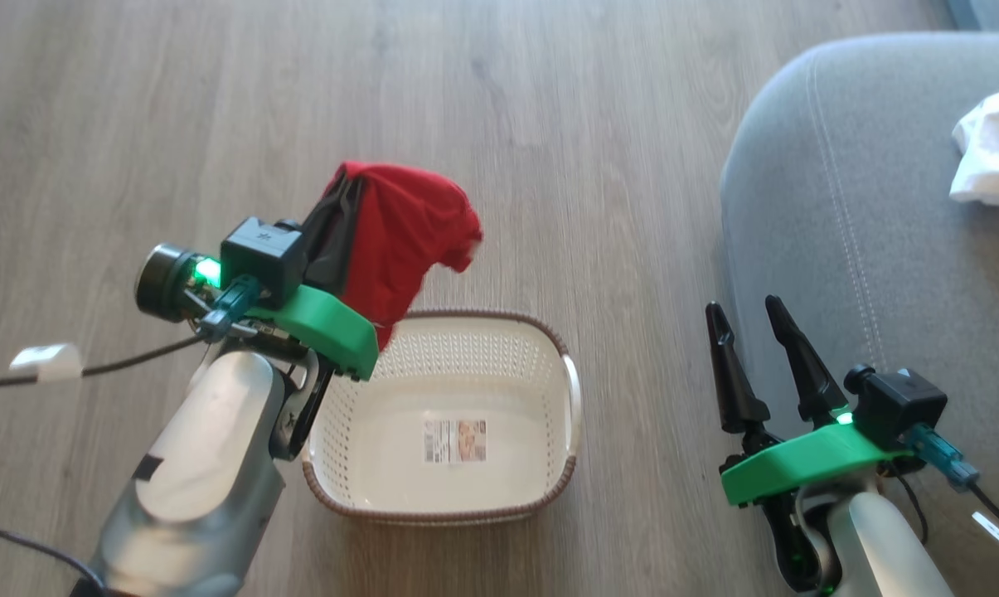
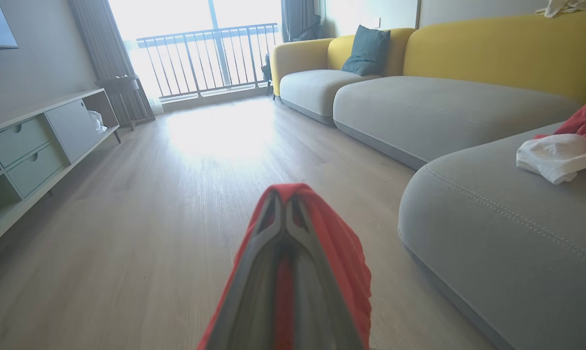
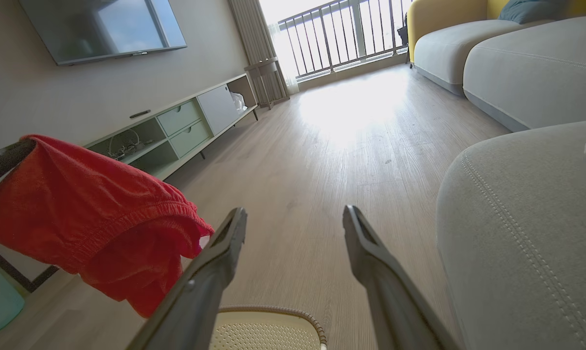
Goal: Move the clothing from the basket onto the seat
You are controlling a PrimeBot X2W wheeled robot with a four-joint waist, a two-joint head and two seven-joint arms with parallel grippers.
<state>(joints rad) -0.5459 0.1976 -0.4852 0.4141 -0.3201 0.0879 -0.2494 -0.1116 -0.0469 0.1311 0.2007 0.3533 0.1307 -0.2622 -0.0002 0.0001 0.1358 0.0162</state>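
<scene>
The red garment (image 1: 408,240) is your thing to watch. It is draped over the tips of the left end effector (image 2: 284,199), whose 2 fingers are pressed together with the cloth pinched between them. It hangs in a loose fold toward the far left corner of the basket (image 1: 569,414). In the head view its lower edge overlaps the brown rim. The right wrist view suggests it hangs clear, though I cannot tell for certain.

The basket itself holds nothing but its label (image 1: 455,440), so this looks like the last piece to go.

The seat (image 1: 864,207) lies to the robot's right of the held garment, across the basket and a strip of wooden floor (image 1: 549,124). A white-and-red garment (image 1: 992,157) already lies on the seat, well in from the rounded corner.

In the left wrist view the fingers point down the room toward the window. The seat's corner sits off to their right, so they are not aimed at the cushion. By my reading, the coming move is a carry to the right, high enough to clear the seat's edge.

The left forearm rises steeply from the lower left, wrist lifted above the basket.

The right end effector (image 1: 744,305) is much nearer, just beside the seat's front edge. Its 2 fingers are spread wide and hold nothing, so it is free to help with this piece.
</scene>
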